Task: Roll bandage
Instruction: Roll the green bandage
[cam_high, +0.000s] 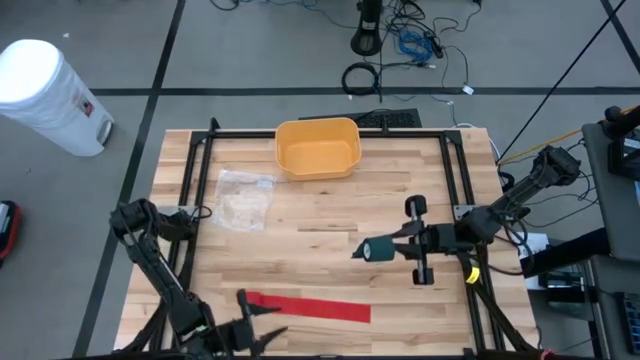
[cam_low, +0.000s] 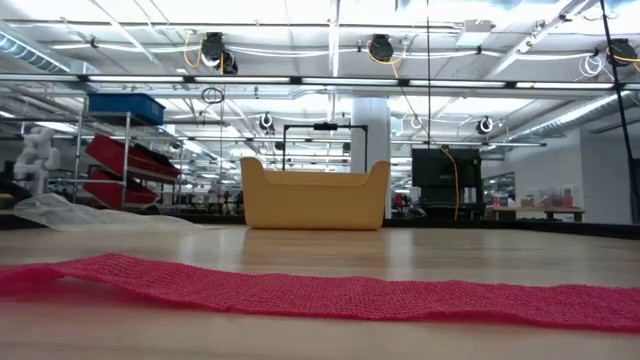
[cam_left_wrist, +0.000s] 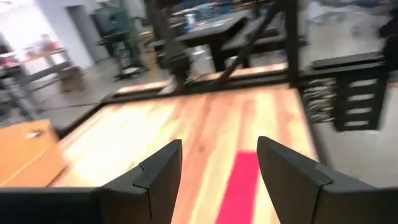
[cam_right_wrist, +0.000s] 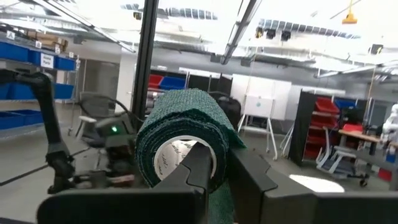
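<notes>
A red bandage strip lies flat and unrolled on the wooden table near its front edge; it also shows in the low view and the left wrist view. My left gripper is open at the strip's left end. Its fingers hover above the strip without touching it. Over the table's right half, my right gripper is shut on a dark green bandage roll, held in the air. My right gripper pinches the wall of the green roll. One finger sits in the white hollow core and the other finger on the outside. The fingers come about level from the table's right. The roll is lifted clear of the table.
A yellow bin stands at the far middle of the table. A clear plastic bag lies to the left of it. Black frame rails run along the table's sides. A white drum stands on the floor beyond the far left corner.
</notes>
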